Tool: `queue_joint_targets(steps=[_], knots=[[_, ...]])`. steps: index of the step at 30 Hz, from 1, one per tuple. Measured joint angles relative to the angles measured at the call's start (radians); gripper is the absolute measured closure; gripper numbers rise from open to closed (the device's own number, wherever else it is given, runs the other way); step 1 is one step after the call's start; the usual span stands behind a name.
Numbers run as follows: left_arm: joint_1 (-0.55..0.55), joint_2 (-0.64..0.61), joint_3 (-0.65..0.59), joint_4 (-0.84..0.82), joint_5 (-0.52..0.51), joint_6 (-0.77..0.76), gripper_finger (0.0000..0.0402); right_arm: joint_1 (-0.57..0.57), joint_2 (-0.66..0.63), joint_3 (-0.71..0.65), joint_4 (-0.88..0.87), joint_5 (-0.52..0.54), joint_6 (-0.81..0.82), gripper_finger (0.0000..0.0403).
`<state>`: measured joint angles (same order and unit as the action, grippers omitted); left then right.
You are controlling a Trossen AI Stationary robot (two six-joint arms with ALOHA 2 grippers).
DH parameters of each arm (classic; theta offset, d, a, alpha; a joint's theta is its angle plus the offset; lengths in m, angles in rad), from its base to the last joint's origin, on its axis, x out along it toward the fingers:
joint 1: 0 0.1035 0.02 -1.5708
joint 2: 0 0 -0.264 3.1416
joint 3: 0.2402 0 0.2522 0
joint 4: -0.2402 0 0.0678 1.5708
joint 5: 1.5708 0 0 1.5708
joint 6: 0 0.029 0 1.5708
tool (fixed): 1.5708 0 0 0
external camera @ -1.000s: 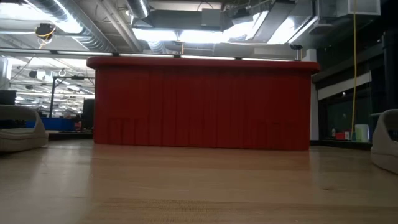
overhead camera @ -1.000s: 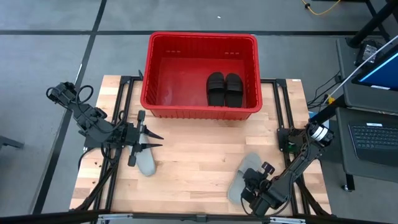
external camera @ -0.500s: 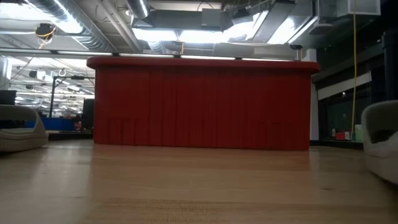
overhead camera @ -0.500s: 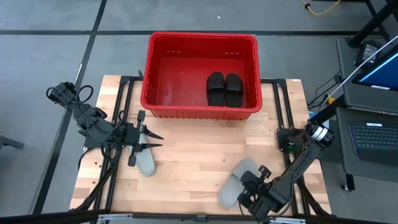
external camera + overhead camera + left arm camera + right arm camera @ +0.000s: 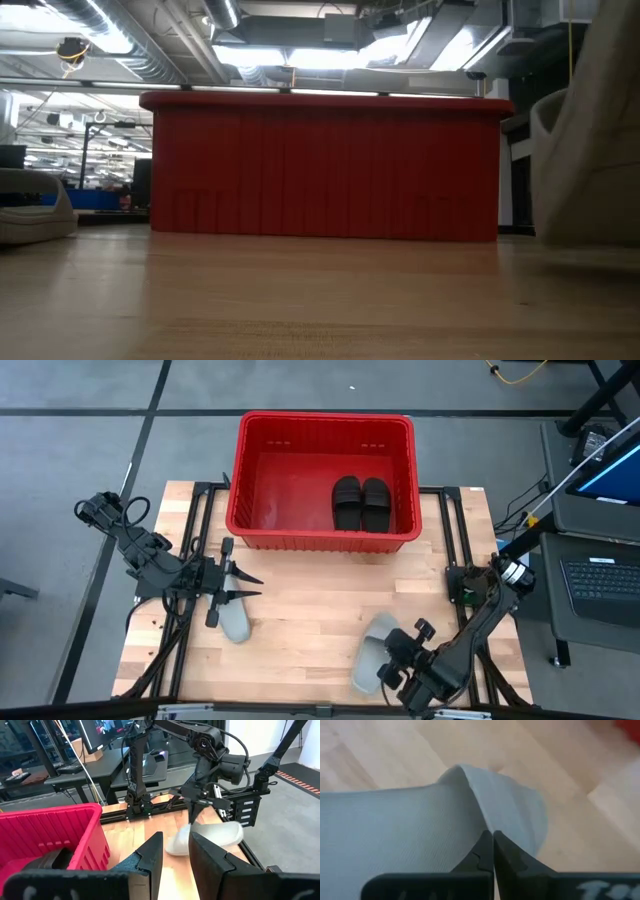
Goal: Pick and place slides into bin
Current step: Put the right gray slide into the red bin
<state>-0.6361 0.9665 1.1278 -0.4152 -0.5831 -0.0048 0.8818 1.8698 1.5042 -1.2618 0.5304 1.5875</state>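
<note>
The red bin (image 5: pixel 322 541) stands at the table's far edge with two black slides (image 5: pixel 360 502) lying side by side on its floor. A grey slide (image 5: pixel 236 624) lies on the wood at the left, also seen in the low view (image 5: pixel 30 205). My left gripper (image 5: pixel 258 587) hangs open over that slide's far half, nothing between its fingers (image 5: pixel 150 852). Near the front right, my right gripper (image 5: pixel 397 650) is shut on a second grey slide (image 5: pixel 372 652), which the low view (image 5: pixel 590 165) and the left wrist view (image 5: pixel 210 834) also show. My right gripper pinches the grey slide's wide strap at its edge (image 5: pixel 481 817) between its two fingers (image 5: pixel 506 851). The fingers slant down on it from the table's near right. The slide hangs tilted below them and looks lifted off the wood.
Black frame rails (image 5: pixel 200 510) run along the table's left and right sides beside the bin. Bare wood (image 5: pixel 310 600) lies between the two arms and in front of the bin. A laptop (image 5: pixel 600 585) sits on a stand beyond the right edge.
My right gripper has risen and drawn a little toward the table's left, taking the grey slide up with it. The slide has come off the wood and tipped, and in the low view it now stands higher and farther in from the right.
</note>
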Motion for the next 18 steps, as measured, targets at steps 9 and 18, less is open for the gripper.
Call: queue_joint_targets(steps=[9,18], knots=[[0.000,0.000,0.000,0.001,0.005,0.000,0.0313,-0.066,0.000,0.077,-0.080,0.088,-0.136,0.0403],[0.009,0.000,0.000,0.009,-0.032,0.037,0.0313,-0.158,0.000,0.200,-0.103,0.130,-0.301,0.0403]])
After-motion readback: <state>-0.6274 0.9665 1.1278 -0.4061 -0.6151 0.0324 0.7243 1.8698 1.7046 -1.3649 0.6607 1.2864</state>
